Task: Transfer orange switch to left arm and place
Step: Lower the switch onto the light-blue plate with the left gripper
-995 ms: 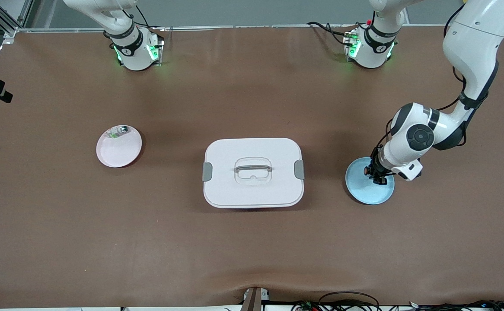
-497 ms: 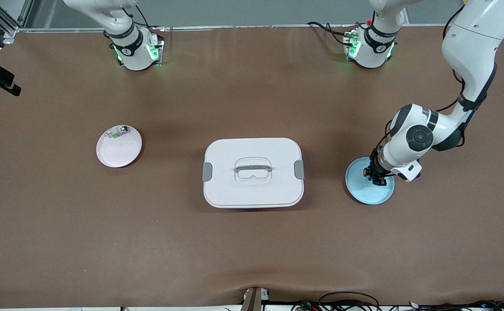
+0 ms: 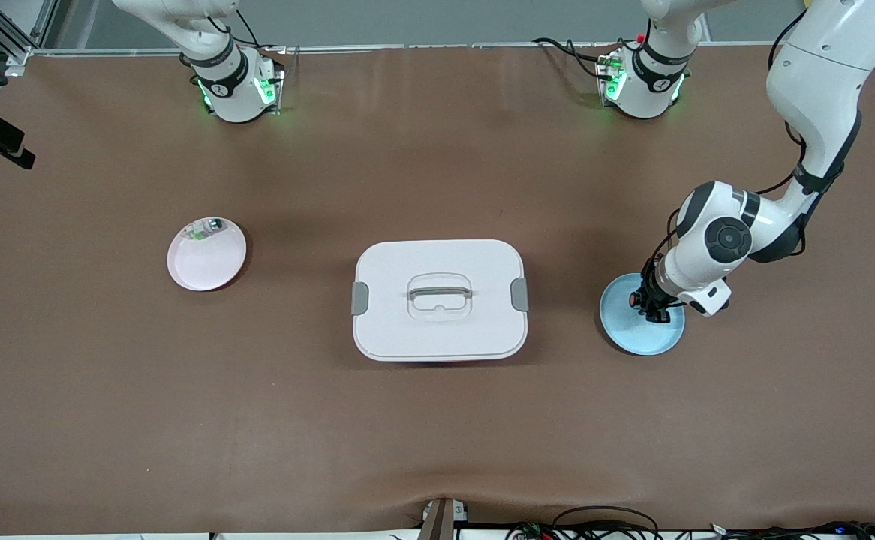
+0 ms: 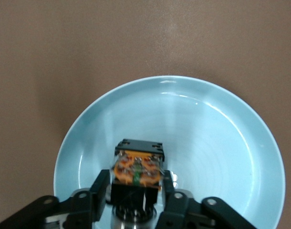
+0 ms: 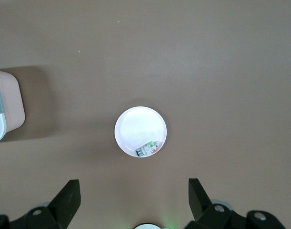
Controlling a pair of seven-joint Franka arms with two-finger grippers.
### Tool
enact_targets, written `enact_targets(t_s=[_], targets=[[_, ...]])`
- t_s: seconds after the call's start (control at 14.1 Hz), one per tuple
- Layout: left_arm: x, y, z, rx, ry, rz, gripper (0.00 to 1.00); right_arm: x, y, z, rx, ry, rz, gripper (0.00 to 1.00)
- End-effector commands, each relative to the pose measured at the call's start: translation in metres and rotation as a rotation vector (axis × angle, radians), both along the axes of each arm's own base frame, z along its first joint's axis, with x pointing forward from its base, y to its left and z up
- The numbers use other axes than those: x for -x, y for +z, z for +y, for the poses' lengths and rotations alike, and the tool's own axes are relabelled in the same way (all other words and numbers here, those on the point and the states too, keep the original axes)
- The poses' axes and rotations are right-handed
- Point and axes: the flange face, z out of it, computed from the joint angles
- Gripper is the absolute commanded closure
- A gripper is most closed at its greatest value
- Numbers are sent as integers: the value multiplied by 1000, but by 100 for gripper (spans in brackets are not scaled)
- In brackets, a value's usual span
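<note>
Brown table (image 3: 437, 435), two white arms based along its robot-side edge. Left arm (image 3: 723, 240) reached down to the blue plate (image 3: 644, 337) toward the left arm's end of the table. Only the base and black gripper of the right arm (image 3: 220, 75) showed in the front view. White box (image 3: 437, 330) sat latched at the table's middle, between the two plates, with nothing touching it. Pink plate (image 3: 205, 266) lay toward the right arm's end and held a small silvery part with green (image 3: 205, 227). Orange switch (image 4: 135, 167) stood in the blue plate, with the left tool (image 4: 135, 188) straddling it; whether it was actually clamped could not be told. Right tool (image 5: 133, 195) hung high over the pink plate, spread wide and empty, waiting. Progress looked late: switch at the left arm's end, with the left tool opening to let it go. No readable brand or writing anywhere.
</note>
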Motion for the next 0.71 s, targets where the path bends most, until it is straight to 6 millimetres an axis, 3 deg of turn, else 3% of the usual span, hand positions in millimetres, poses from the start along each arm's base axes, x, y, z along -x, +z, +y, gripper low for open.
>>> enact_targets(t_s=[0.0, 0.64], targets=[[-5, 5, -3, 4, 18, -17, 0, 6, 6, -1, 18, -13, -5, 0], [-19, 14, -5, -3, 42, -39, 0, -1, 2, 15, 20, 18, 12, 0]])
